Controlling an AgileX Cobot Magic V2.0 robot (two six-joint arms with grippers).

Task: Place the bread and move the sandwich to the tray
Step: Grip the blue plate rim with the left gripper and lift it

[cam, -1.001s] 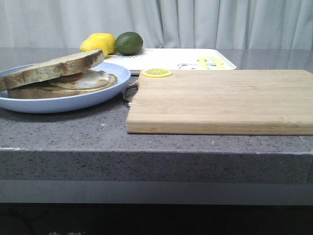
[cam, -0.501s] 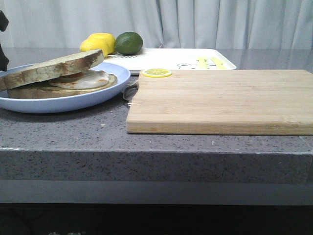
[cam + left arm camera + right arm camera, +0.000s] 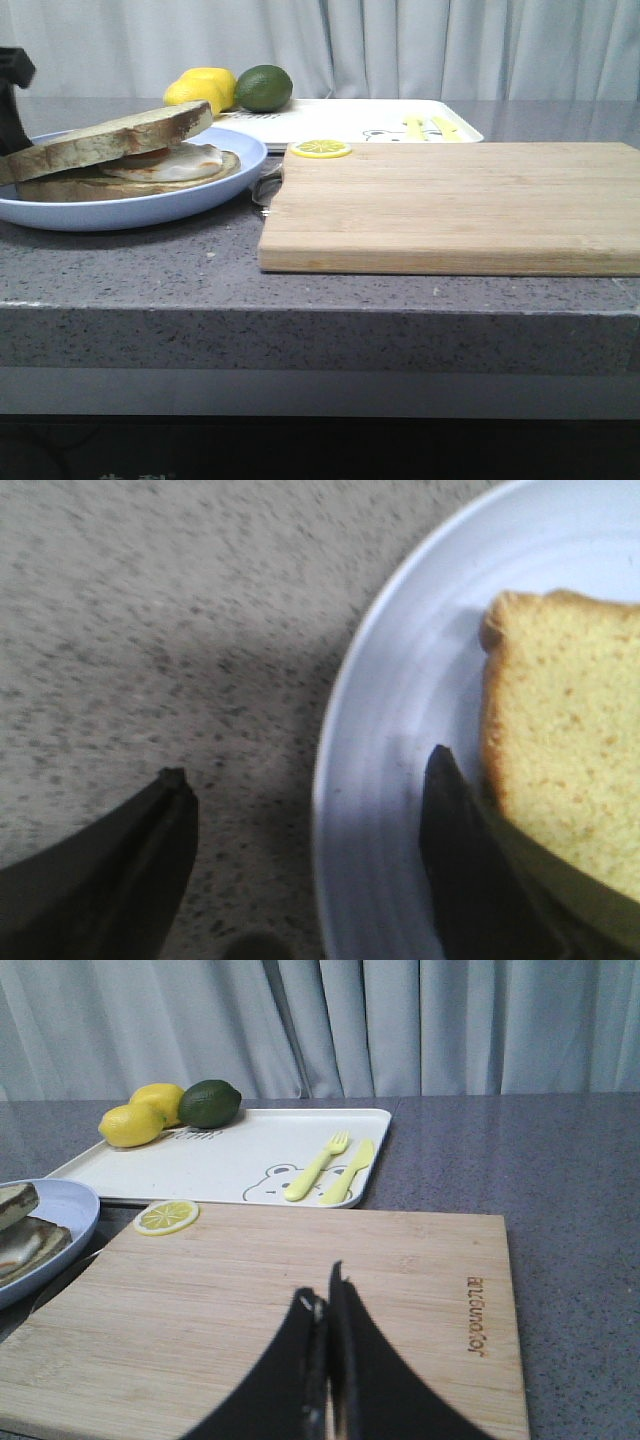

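Note:
The sandwich (image 3: 120, 155) lies on the round light-blue plate (image 3: 150, 212) at the left: the plain bread (image 3: 110, 138) leans tilted over the fried egg (image 3: 178, 163) and the lower slice. My left gripper (image 3: 12, 95) shows at the far left edge, beside the plate. In the left wrist view it (image 3: 306, 765) is open and straddles the plate's rim (image 3: 340, 810), one finger over the counter, the other over the plate next to the bread (image 3: 570, 750). My right gripper (image 3: 325, 1295) is shut and empty above the cutting board (image 3: 200, 1300). The white tray (image 3: 340, 115) lies at the back.
The wooden cutting board (image 3: 450, 200) fills the middle and right, a lemon slice (image 3: 320, 149) on its far left corner. On the tray are two lemons (image 3: 200, 88), an avocado (image 3: 264, 87), and a yellow fork (image 3: 318, 1165) and knife (image 3: 347, 1172). A curtain hangs behind.
My left gripper has come into the front view at the far left edge, beside the plate. The sandwich, tray and board have not moved.

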